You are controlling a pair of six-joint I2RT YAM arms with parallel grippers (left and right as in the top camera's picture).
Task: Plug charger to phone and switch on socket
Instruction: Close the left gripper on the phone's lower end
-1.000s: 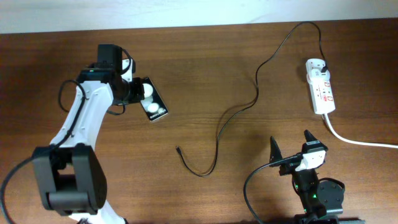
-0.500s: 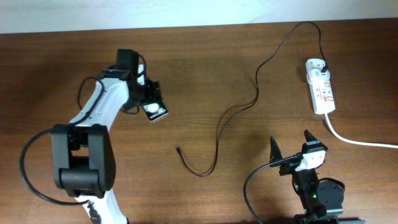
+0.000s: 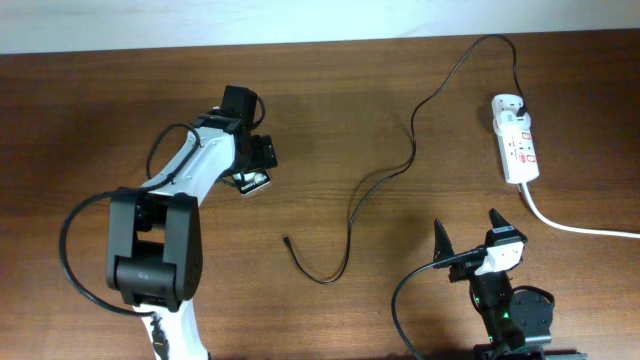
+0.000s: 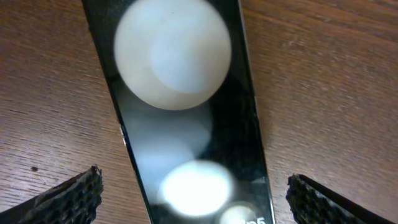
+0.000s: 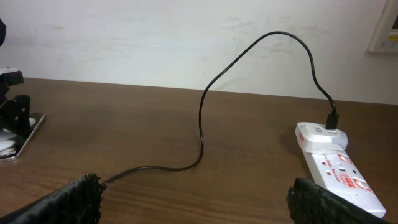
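The black phone point(image 4: 186, 118) lies flat on the table, its glossy screen showing two white round spots. My left gripper point(image 4: 196, 193) hangs open just above it, a fingertip on each side and neither touching. In the overhead view the left gripper point(image 3: 254, 163) covers most of the phone point(image 3: 253, 183). The charger cable point(image 3: 410, 160) runs from its plug in the socket point(image 3: 516, 140) down to its loose connector end point(image 3: 287, 238). My right gripper point(image 3: 468, 228) stands open near the front edge with nothing in it. The right wrist view shows the cable point(image 5: 202, 124) and the socket point(image 5: 339, 168).
The thick white cord point(image 3: 570, 226) leaves the socket toward the right edge. A pale wall point(image 5: 186, 37) rises behind the table's back edge. The cable's loop point(image 3: 325, 275) lies between the two arms.
My left gripper has opened wide, and the left arm has come down closer to the phone. The right arm, cable and socket have not moved.
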